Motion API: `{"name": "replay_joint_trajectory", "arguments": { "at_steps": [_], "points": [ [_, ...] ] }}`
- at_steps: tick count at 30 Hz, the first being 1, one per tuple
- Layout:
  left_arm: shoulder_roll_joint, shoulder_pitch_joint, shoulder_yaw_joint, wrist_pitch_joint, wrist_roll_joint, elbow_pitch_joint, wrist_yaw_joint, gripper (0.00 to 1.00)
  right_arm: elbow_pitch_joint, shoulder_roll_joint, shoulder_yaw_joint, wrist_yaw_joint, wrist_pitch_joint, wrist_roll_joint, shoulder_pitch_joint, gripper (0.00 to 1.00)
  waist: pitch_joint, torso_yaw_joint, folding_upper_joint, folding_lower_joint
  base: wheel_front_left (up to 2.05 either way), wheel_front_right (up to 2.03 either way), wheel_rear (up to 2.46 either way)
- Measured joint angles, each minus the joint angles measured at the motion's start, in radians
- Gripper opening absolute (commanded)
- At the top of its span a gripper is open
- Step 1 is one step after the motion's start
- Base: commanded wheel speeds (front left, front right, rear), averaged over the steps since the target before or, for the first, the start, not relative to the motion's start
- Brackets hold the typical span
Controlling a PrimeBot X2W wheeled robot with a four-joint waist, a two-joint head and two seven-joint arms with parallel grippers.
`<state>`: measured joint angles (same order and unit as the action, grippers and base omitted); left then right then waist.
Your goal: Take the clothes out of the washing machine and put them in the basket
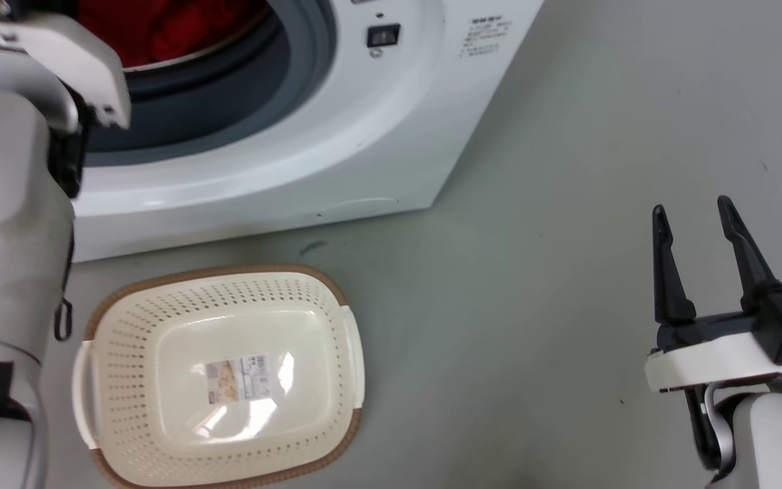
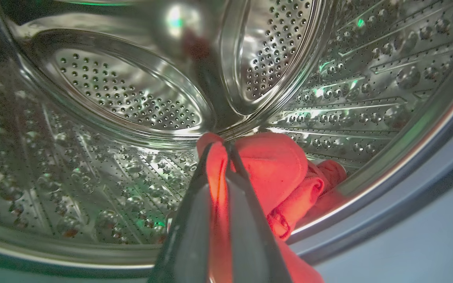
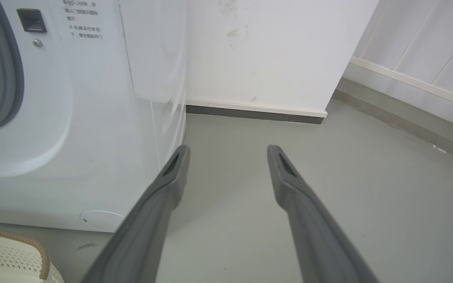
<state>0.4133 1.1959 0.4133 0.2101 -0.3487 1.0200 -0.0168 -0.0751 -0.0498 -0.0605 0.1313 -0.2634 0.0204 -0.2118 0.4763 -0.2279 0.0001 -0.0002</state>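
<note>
bunched red clothes (image 2: 273,173) pinched by left gripper (image 2: 220,147).

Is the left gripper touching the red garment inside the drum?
Touching. In the left wrist view the left gripper pinches a fold of the red garment between its fingers inside the drum.

One washer (image 1: 377,136). One basket (image 1: 228,269) with one sticker (image 1: 241,380) inside. Two grippers, left gripper (image 2: 219,145) and right gripper (image 1: 691,205), each with two fingers (image 3: 163,204). One bundle of red clothes (image 2: 273,169); whether one piece or two, cannot tell.
</note>
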Motion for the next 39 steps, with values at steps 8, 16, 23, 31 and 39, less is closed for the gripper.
{"name": "replay_joint_trajectory", "arguments": {
  "at_steps": [8,16,23,31,39],
  "points": [
    [-0.043,-0.198,-0.047,0.050,-0.004,-0.207,0.032,0.00,-0.010,0.000,-0.004,0.000,0.000,0.036,0.038,1.00,-0.149,0.084,0.0000,-0.0001,0.00,0.00,0.00],
    [-0.030,-0.431,-0.124,0.052,0.056,-0.536,0.050,0.00,-0.026,0.000,0.007,0.000,0.000,0.051,0.081,1.00,-0.245,0.145,0.0000,0.0000,0.00,0.00,0.00],
    [-0.042,-0.609,-0.175,0.053,0.082,-0.778,0.061,0.00,-0.038,0.000,0.012,0.000,0.000,0.060,0.129,1.00,-0.320,0.188,0.0000,0.0000,0.00,0.00,0.00],
    [-0.032,-0.808,-0.153,0.037,0.072,-0.928,0.037,0.00,-0.035,0.000,-0.024,0.000,0.000,0.077,0.140,1.00,-0.352,0.232,0.0000,0.0000,0.00,0.00,0.00],
    [-0.021,-0.909,-0.123,0.012,0.072,-0.861,0.046,0.00,-0.024,0.000,-0.029,0.000,0.000,0.087,0.134,1.00,-0.297,0.240,0.0000,0.0002,0.00,0.00,0.00]
  ]
}}
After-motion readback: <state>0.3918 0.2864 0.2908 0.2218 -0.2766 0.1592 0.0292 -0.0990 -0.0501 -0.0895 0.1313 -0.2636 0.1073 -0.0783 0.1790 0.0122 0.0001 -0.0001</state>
